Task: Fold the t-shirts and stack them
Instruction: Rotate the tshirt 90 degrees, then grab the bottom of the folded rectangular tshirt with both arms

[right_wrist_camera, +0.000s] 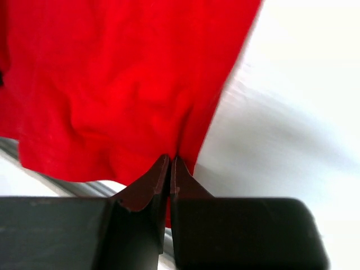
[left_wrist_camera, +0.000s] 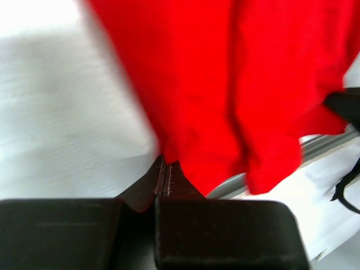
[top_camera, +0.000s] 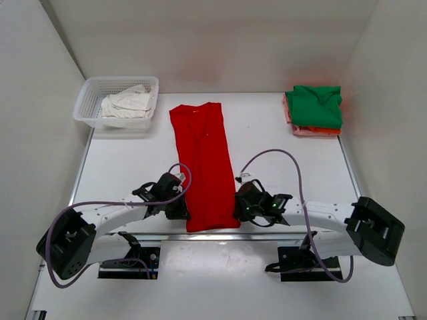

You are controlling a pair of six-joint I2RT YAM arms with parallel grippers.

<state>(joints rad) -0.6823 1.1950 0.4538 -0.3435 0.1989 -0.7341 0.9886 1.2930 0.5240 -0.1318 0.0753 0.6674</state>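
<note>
A bright red t-shirt (top_camera: 203, 160) lies as a long narrow strip down the middle of the table, collar at the far end. My left gripper (top_camera: 179, 208) is shut on its near left edge; the red cloth (left_wrist_camera: 225, 84) hangs from the closed jaws (left_wrist_camera: 166, 164). My right gripper (top_camera: 239, 208) is shut on the near right edge, red cloth (right_wrist_camera: 112, 84) pinched in the closed jaws (right_wrist_camera: 170, 159). A green t-shirt (top_camera: 315, 105) lies folded on a salmon-pink one (top_camera: 313, 131) at the far right. An off-white t-shirt (top_camera: 127, 105) lies crumpled in the basket.
A white plastic mesh basket (top_camera: 90, 100) stands at the far left corner. White walls close in the table on the left, back and right. A metal rail (top_camera: 160, 237) runs along the near side by the arm bases.
</note>
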